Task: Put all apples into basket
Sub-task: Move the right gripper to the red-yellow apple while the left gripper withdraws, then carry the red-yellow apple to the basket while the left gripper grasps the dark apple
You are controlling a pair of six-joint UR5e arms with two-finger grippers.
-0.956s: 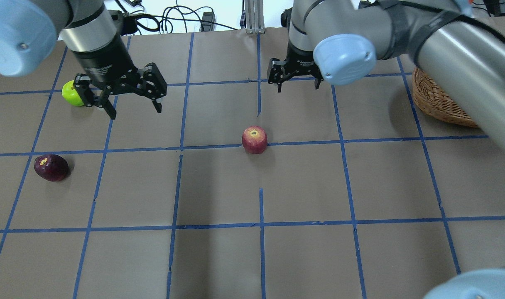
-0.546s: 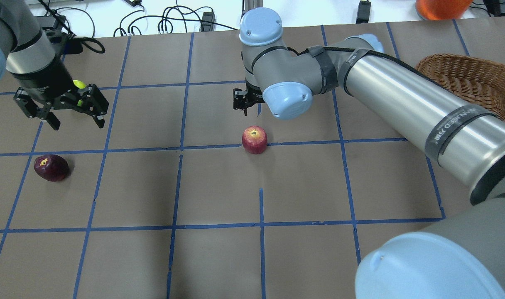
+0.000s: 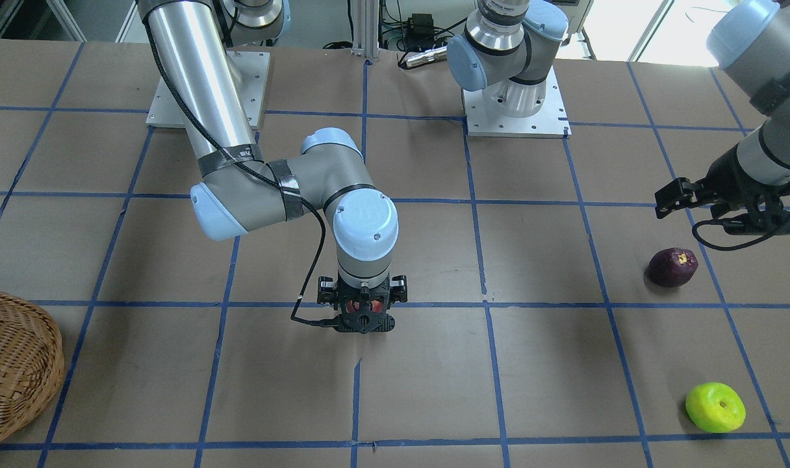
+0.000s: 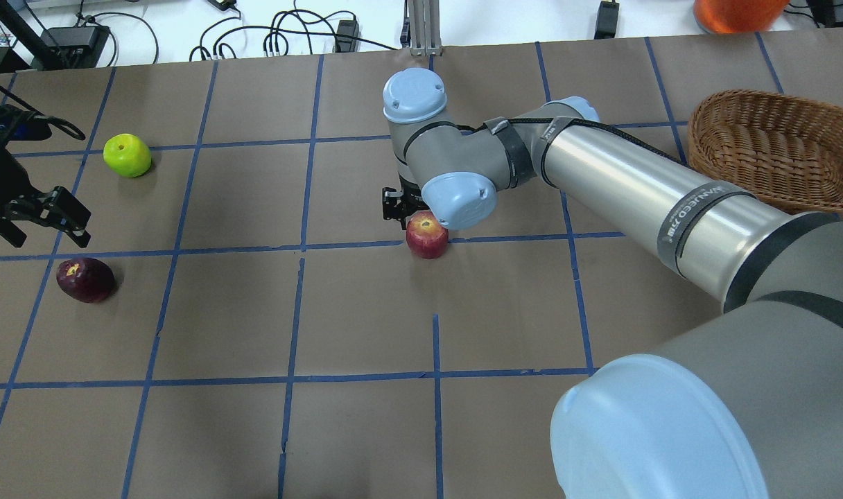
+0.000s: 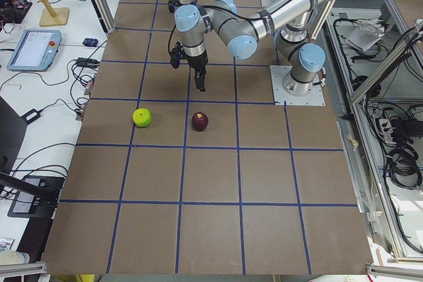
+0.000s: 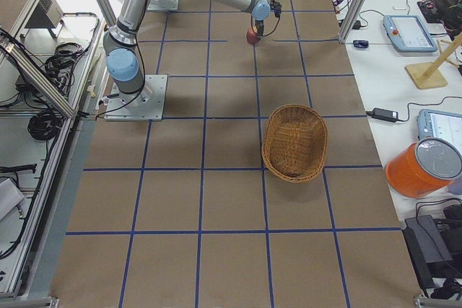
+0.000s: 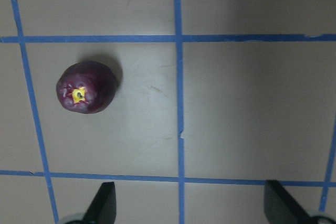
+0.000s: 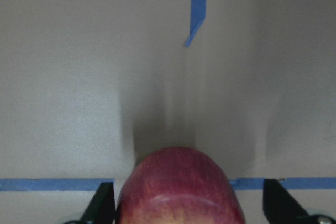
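Right wrist-mounted view: red apple (image 4: 427, 239) sitting on the brown table (image 4: 366, 312), low between the wide-spread fingers of the right gripper (image 8: 191, 205), and touched by neither, as far as visible. Judged step: grasping this apple. Keep the fruit centred, go down to its widest part, then close slowly and evenly. Round, smooth skin, so likely to roll or slip out from an off-centre pinch. Lift straight up before travelling to the basket (image 4: 754, 166), well apart on the robot's right and empty. Left gripper (image 7: 192, 205) also spread, holding nothing, hanging above the table near the dark purple apple (image 7: 85, 87). Green apple (image 4: 127, 154) lying farther off, on the table too.
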